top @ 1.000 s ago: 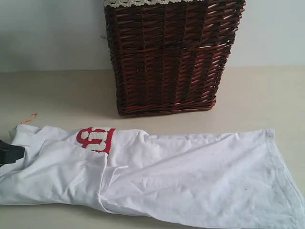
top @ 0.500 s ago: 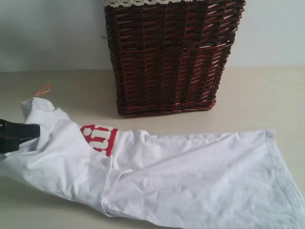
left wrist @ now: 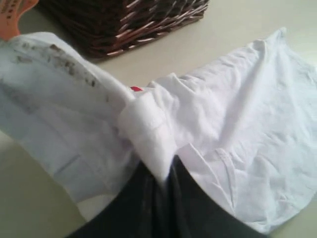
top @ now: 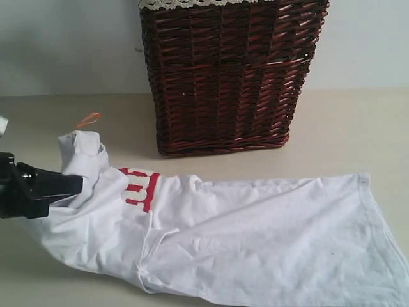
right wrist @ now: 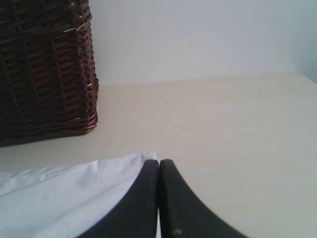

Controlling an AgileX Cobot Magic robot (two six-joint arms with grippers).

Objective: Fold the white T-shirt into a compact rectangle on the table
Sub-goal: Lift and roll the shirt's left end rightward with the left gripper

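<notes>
Grip of left tool on white T-shirt: wrist and exterior views.

I see the white T-shirt stretched long across the pale beige table, wrinkled, its hem end flat on the right. The collar end on the left is bunched and raised (orange collar tag poking up), with the red-edged letters tilted on the slope.

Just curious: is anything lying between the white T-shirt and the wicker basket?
Nothing: the exterior view shows only bare table between the white T-shirt and the wicker basket.
</notes>
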